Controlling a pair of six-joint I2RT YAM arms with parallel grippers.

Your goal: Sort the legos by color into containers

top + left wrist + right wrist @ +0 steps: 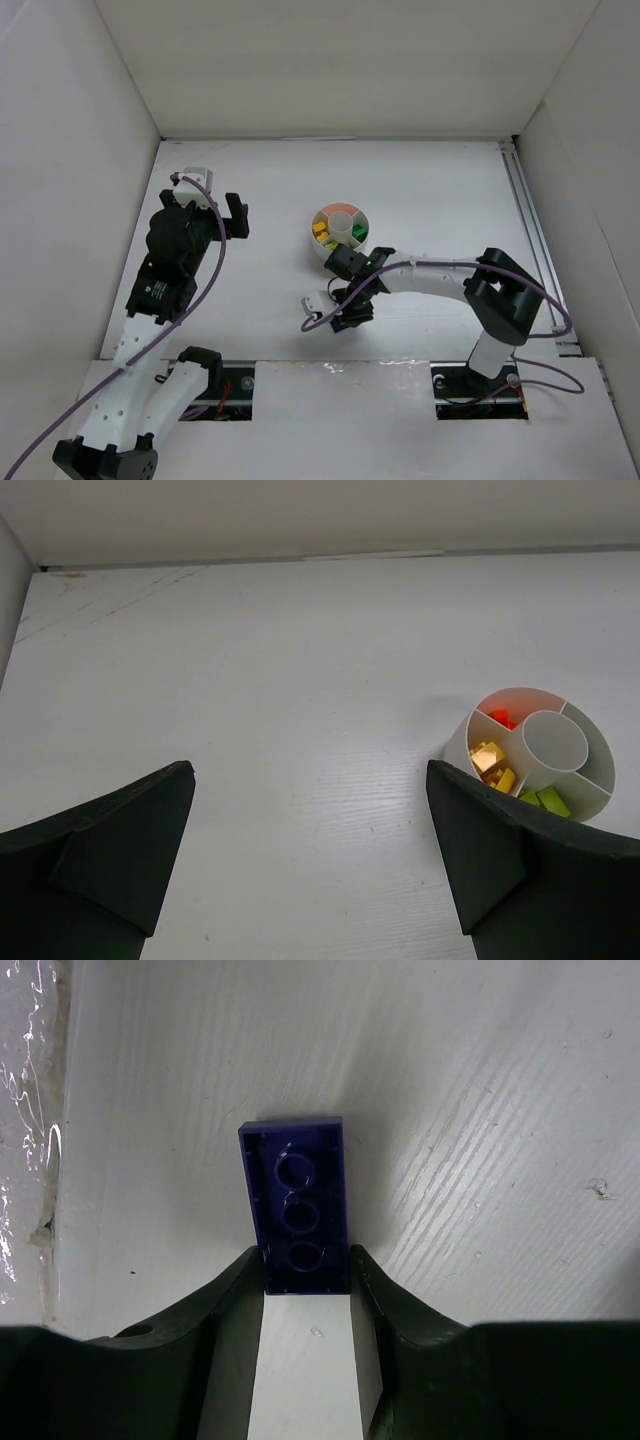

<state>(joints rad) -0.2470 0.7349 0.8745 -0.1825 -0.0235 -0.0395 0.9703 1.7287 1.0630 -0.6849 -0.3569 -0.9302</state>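
The round white dish [320, 249] stands mid-table, with yellow, orange and green legos in its wedges. In the left wrist view the dish [458, 746] shows yellow legos [488, 758], an orange one [503, 718] and lime ones [548, 800]; its centre cup is empty. My right gripper [342, 318] is in front of the dish, low over the table. In the right wrist view my right gripper [305, 1272] is shut on one end of a flat purple lego [295, 1200], underside towards the camera. My left gripper [235, 217] is open and empty, left of the dish, and also shows in the left wrist view [310, 780].
White walls enclose the table on the left, back and right. A metal rail [530, 230] runs along the right side. A glossy strip [30, 1110] lies along the table's near edge, close to the right gripper.
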